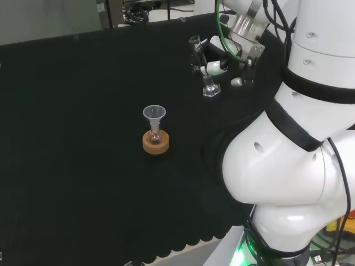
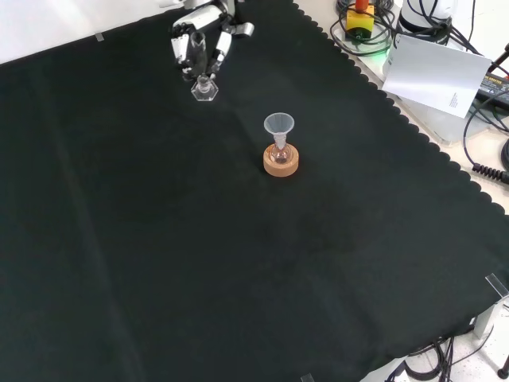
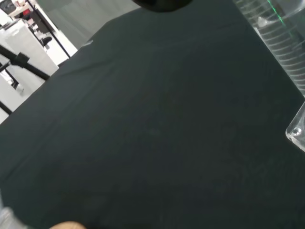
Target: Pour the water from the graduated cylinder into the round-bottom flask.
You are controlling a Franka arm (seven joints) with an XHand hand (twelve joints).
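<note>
we see the robot hand point(image 1: 222, 58) toward the back of the desk point(image 1: 83, 166), just right of centre, in the head view, its fingers point(image 2: 184, 49) curled around the tall glass cylinder point(image 1: 202, 69). the cylinder stands upright, long axis vertical, and its six-sided foot point(image 2: 204, 90) looks to be on or just above the black cloth; we cannot tell which. in the wrist view the cylinder's ribbed scale point(image 3: 281, 43) runs close past the camera, with a corner of the foot at the edge. how much water it holds we cannot make out.

outward from there, the round flask point(image 1: 156, 135) sits in a cork ring point(image 1: 156, 143) near the middle of the desk, with a clear funnel point(image 1: 154, 114) upright in its neck. in the head view it lies to the left of the robot hand and nearer the camera; in the front view it lies lower and to the right, well apart from the cylinder.

we judge that the coming move turns on that gap: the cylinder must be carried across to the funnel, then tipped from vertical so its lip comes over the funnel's mouth.
</note>
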